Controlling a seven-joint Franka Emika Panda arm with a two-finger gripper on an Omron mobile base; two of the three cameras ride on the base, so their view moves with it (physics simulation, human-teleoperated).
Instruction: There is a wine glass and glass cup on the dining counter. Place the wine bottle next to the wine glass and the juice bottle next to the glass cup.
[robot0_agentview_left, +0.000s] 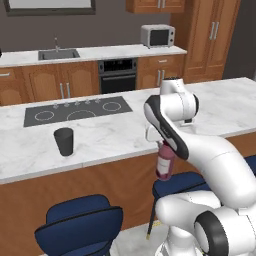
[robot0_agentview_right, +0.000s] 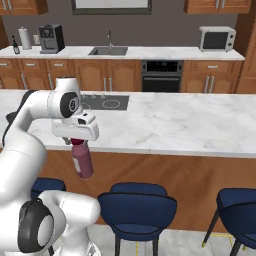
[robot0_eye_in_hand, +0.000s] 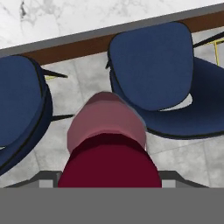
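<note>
On the left of the left base view, the glass cup (robot0_agentview_left: 64, 141) is standing on the marble surface (robot0_agentview_left: 120, 131), near its front edge and just in front of the cooktop (robot0_agentview_left: 77, 110). To the right, the claw (robot0_agentview_left: 162, 144) is grasping the juice bottle (robot0_agentview_left: 165, 161) by its capped neck, and the bottle is hanging below the surface's edge, over the blue stools (robot0_agentview_left: 80, 222), tilted slightly. As I judge it, the bottle is needing to rise above the edge before travelling left, then come down upright just beside the cup without nudging it. Bare marble is lying open around the cup, while the overhanging edge and the stools underneath are crowding the bottle's present position.
</note>
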